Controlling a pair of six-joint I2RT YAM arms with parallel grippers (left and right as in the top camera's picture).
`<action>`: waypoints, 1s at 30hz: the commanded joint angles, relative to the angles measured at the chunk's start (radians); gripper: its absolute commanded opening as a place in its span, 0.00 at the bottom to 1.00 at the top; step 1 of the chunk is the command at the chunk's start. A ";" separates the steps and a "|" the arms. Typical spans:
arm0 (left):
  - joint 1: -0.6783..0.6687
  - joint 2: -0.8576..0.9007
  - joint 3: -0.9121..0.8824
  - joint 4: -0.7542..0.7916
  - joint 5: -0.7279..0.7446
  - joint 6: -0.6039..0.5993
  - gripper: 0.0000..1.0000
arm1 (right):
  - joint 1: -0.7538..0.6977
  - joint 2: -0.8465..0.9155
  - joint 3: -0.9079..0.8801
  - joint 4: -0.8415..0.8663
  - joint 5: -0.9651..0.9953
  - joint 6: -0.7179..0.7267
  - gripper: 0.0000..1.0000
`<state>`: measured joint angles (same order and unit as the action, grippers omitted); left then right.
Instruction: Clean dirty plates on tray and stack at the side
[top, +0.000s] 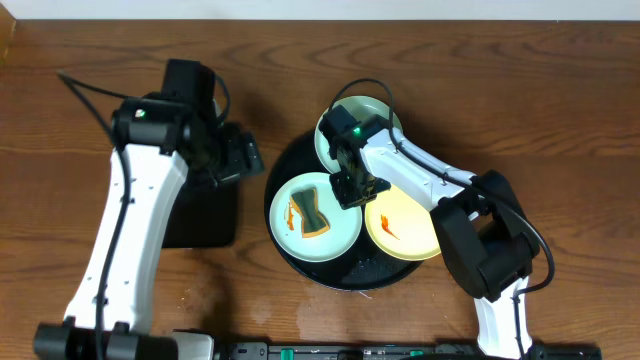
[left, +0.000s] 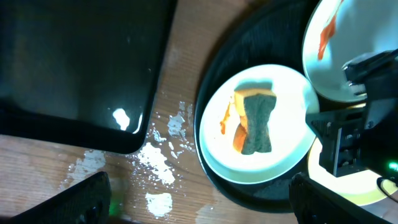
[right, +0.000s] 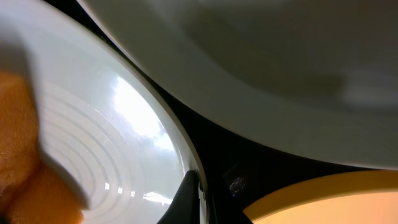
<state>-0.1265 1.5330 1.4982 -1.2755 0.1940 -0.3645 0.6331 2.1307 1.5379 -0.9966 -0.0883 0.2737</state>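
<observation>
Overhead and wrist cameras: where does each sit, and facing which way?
Overhead: above the table, looking straight down on the round black tray and both arms.
Left wrist: on the left arm, looking down at the sponge; left claw fingers at the bottom corners.
Right wrist: on the right arm, close against the plates; two dark fingertips show.
Shared: overhead and left wrist both show the sponge on a mint plate.

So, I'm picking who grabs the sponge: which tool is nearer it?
Right. The right tool grips the rim of the plate holding the sponge; the left tool is off the tray.
</observation>
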 joint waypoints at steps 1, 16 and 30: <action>-0.015 0.053 -0.018 -0.003 0.056 0.027 0.88 | 0.012 0.010 -0.003 0.021 -0.021 0.019 0.01; -0.130 0.247 -0.023 0.008 0.214 0.027 0.65 | 0.012 0.010 -0.003 0.035 -0.021 0.059 0.01; -0.128 0.259 -0.113 0.109 0.272 0.027 0.72 | 0.012 0.010 -0.003 0.036 -0.022 0.090 0.01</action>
<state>-0.2619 1.7817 1.4425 -1.1950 0.4191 -0.3393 0.6334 2.1304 1.5379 -0.9810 -0.1040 0.3363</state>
